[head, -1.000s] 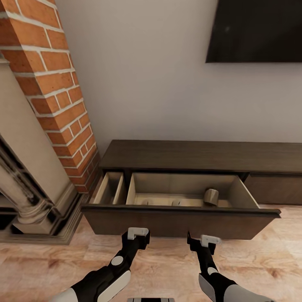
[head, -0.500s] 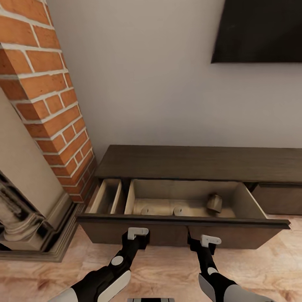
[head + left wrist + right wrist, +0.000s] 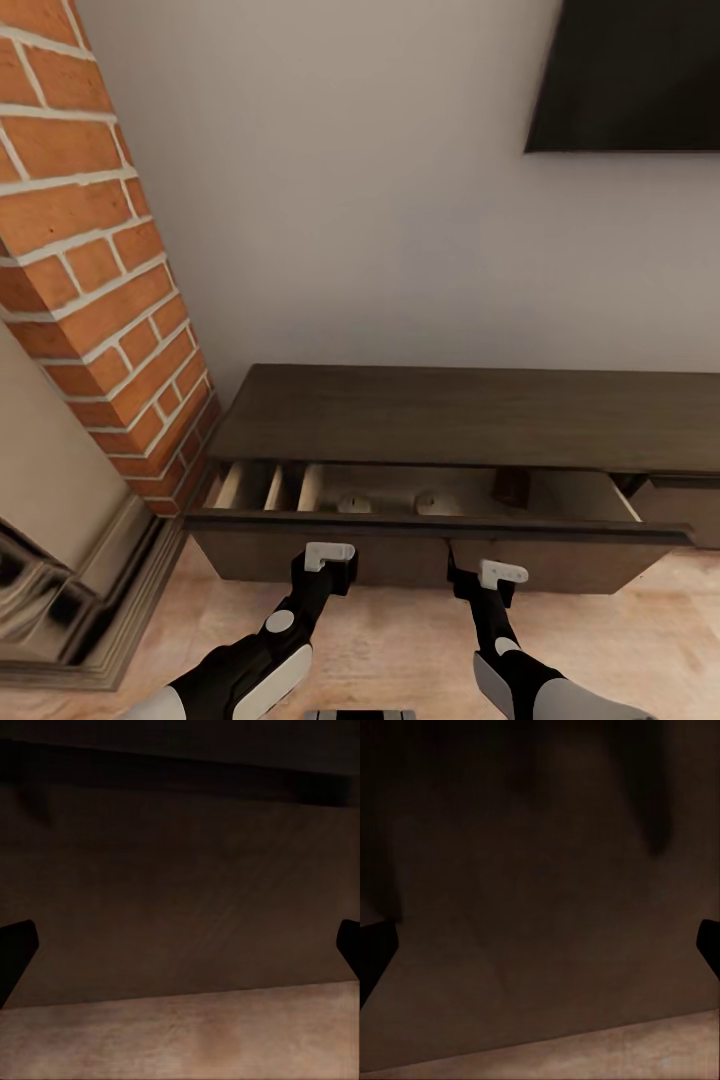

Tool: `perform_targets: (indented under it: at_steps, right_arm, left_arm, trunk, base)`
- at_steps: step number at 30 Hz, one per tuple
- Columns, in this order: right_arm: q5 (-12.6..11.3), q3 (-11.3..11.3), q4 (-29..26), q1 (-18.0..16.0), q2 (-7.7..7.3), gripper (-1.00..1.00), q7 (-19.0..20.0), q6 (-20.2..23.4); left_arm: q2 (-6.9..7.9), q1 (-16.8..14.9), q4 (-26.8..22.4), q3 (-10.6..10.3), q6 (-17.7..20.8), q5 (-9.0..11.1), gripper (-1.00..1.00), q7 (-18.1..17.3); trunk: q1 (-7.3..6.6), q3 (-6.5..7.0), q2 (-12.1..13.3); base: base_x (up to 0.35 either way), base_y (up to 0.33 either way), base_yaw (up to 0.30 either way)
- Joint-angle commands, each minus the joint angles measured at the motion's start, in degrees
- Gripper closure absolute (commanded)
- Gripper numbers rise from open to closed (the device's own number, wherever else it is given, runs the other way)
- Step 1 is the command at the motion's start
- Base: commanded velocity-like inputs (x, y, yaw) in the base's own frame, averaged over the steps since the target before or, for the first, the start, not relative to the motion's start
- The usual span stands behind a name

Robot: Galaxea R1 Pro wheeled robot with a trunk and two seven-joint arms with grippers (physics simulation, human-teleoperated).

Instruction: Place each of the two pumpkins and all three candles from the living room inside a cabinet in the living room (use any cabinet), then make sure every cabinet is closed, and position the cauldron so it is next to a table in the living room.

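Both arms press against the wide flat dark-brown drawer front (image 3: 420, 555) of the long, low dark-brown wood cabinet (image 3: 480, 415), and the drawer stands only a narrow way out. The left gripper (image 3: 328, 562) and the right gripper (image 3: 480, 577) sit against the panel. In each wrist view the fingertips stand far apart at the picture's edges with only the wood panel between them, so both look spread wide and hold nothing.

To finish this well, I'd say push evenly with both arms, straight toward the grey wall (image 3: 340, 220), so the long front does not skew and jam.

Inside the pale beige drawer interior (image 3: 460, 492), two small beige-tan lumps (image 3: 352, 503) lie side by side near the front, likely candles, and a darker stubby candle (image 3: 510, 487) rests further right. No pumpkins are visible in the gap.
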Motion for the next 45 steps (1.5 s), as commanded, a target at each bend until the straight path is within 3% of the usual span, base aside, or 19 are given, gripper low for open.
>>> perform_targets:
  at_steps: [1, 19, 26, 45]
  right_arm:
    - [0.3, 0.9, 0.0, -0.1, 0.02, -1.0, -0.4, 0.0]
    - [0.3, 0.9, 0.0, -0.1, -0.01, -1.0, -0.4, 0.0]
    - [0.3, 0.9, 0.0, -0.1, -0.04, -1.0, -0.4, 0.0]
    - [0.4, 0.8, 0.0, -0.1, -0.06, -1.0, -0.3, 0.0]
  left_arm:
    - [0.06, -0.1, -0.1, -0.4, -0.5, 0.6, -1.0, 0.4]
    - [0.06, -0.1, -0.1, -0.5, -0.6, 0.6, -1.0, 0.4]
    - [0.06, -0.1, -0.1, -0.5, -0.6, 0.6, -1.0, 0.4]
    - [0.15, -0.1, -0.1, -0.6, -0.8, 0.5, -1.0, 0.4]
  trunk:
    - [0.02, -0.04, 0.0]
    - [0.02, -0.04, 0.0]
    - [0.02, -0.04, 0.0]
    - [0.02, -0.04, 0.0]
  base:
    - [0.33, 0.0, 0.0]
    - [0.278, 0.0, 0.0]
    - [0.067, 0.0, 0.0]
    - [-0.291, 0.0, 0.0]
